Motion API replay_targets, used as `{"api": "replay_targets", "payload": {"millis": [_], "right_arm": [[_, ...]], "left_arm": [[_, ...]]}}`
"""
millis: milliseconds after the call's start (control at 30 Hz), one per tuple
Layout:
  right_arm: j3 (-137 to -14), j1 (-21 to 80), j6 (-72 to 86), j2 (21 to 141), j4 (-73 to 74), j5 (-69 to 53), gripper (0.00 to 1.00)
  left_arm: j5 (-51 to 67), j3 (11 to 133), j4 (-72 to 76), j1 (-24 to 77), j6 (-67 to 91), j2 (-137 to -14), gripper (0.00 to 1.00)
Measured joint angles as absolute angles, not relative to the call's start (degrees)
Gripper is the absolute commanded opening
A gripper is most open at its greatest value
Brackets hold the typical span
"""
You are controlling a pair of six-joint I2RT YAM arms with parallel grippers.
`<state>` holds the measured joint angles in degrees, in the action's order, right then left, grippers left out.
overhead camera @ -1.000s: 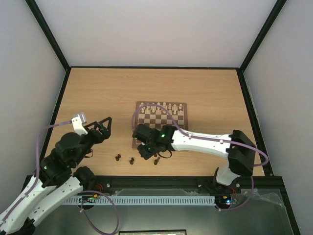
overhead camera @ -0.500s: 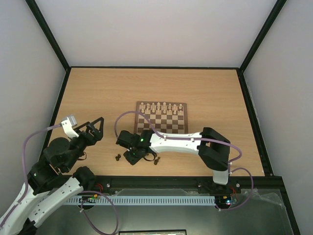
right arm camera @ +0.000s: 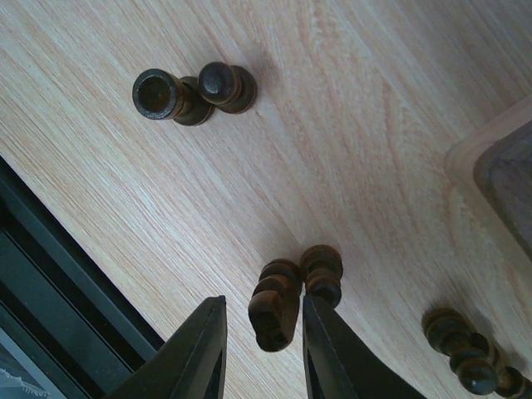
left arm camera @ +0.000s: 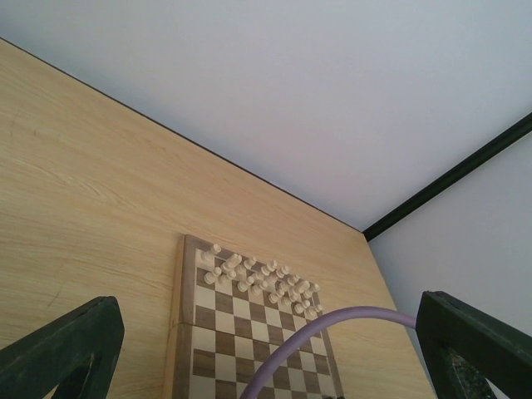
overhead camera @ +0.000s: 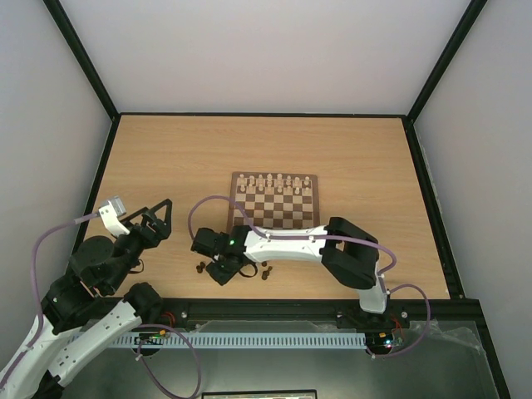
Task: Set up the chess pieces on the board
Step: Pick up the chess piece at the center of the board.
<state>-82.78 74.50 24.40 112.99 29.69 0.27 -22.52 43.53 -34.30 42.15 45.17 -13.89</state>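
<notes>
The board lies mid-table with only pale pieces on its far two rows; it also shows in the left wrist view, board. Loose dark chess pieces stand on the table off its near-left corner. My right gripper hangs low over them. In the right wrist view my right gripper stands open a little, straddling a dark knight, with a gap on the left side. A second dark piece touches the knight. My left gripper is wide open and holds nothing.
Two more dark pieces stand together farther off, and others lie toward the board's corner. The table's black near edge runs close beside the right gripper. A purple cable crosses the left wrist view.
My right arm has swung left from the board's near-left corner to the loose dark pieces, and its jaws have narrowed slightly. The left arm has drawn back to the left.
</notes>
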Motion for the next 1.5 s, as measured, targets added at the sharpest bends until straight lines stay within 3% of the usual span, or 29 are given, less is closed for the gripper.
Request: {"api": "replay_targets", "payload": {"millis": [267, 800, 933, 1100, 1500], "right_arm": [[-82.8, 75.4, 24.4, 113.4, 29.7, 0.1, 0.19], [-84.4, 75.4, 24.4, 117.6, 29.8, 0.7, 0.18], [-84.9, 75.4, 24.4, 118.0, 29.8, 1.1, 0.11], [-85.0, 75.4, 24.5, 118.0, 29.8, 1.5, 0.10], [-84.4, 75.4, 24.5, 111.1, 29.1, 1.7, 0.09]], "left_arm": [[-22.7, 43.5, -34.3, 42.2, 45.2, -13.9, 0.99], [-22.8, 43.5, -34.3, 42.2, 45.2, -13.9, 0.99], [-22.8, 43.4, -34.3, 42.2, 45.2, -13.9, 0.99], [-22.8, 43.4, -34.3, 42.2, 45.2, -13.9, 0.99], [-22.8, 43.3, -34.3, 42.2, 45.2, -13.4, 0.99]]}}
